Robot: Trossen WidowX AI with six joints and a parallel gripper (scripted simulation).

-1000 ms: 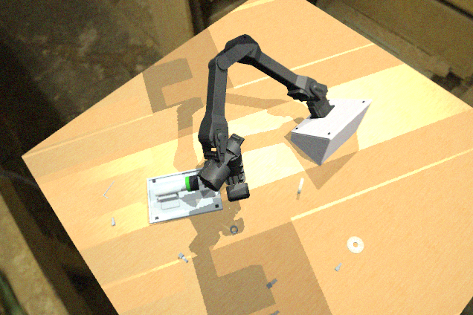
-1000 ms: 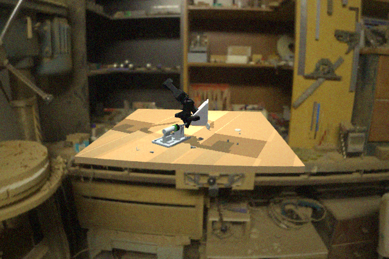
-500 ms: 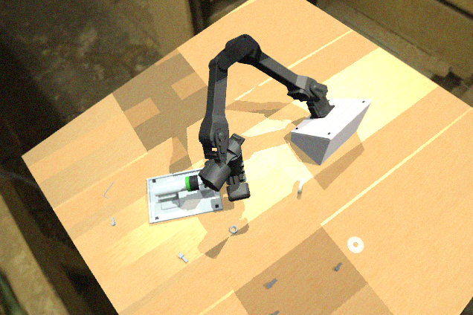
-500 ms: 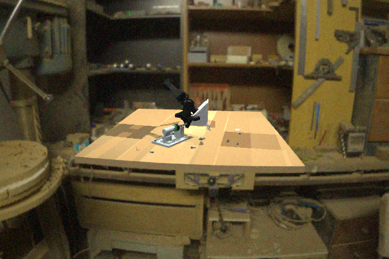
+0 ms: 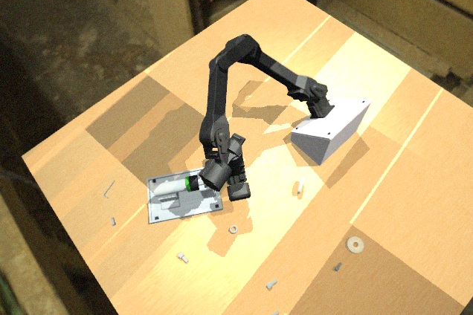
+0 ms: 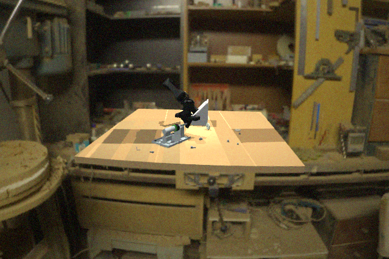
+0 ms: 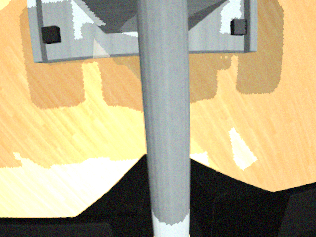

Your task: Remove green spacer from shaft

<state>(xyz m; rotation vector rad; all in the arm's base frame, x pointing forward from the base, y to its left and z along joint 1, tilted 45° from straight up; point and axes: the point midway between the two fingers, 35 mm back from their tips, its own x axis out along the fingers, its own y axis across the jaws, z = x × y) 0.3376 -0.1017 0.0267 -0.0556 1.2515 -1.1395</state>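
Note:
The white round housing (image 5: 168,186) (image 6: 169,130) lies above its grey base plate (image 5: 152,219) (image 6: 169,143). The green spacer (image 5: 187,183) is a thin ring against the housing's end, with black spacer material (image 5: 194,183) beside it. The grey shaft (image 7: 167,99) runs down the middle of the wrist view from the plate side to the fingers. My gripper (image 5: 230,176) (image 6: 187,124) (image 7: 159,161) is shut on the shaft, to the right of the spacers in the top view. The arm's wrist hides the shaft's middle there. Whether there is a gap beside the green spacer cannot be told.
The arm stands on a white wedge (image 5: 346,112) (image 6: 202,117) at the right. A nut (image 5: 230,229), a washer (image 5: 349,246), a white rod (image 5: 300,186), a hex key (image 5: 109,188) and several screws (image 5: 183,257) (image 5: 271,284) (image 5: 113,221) lie around the base plate and the wedge.

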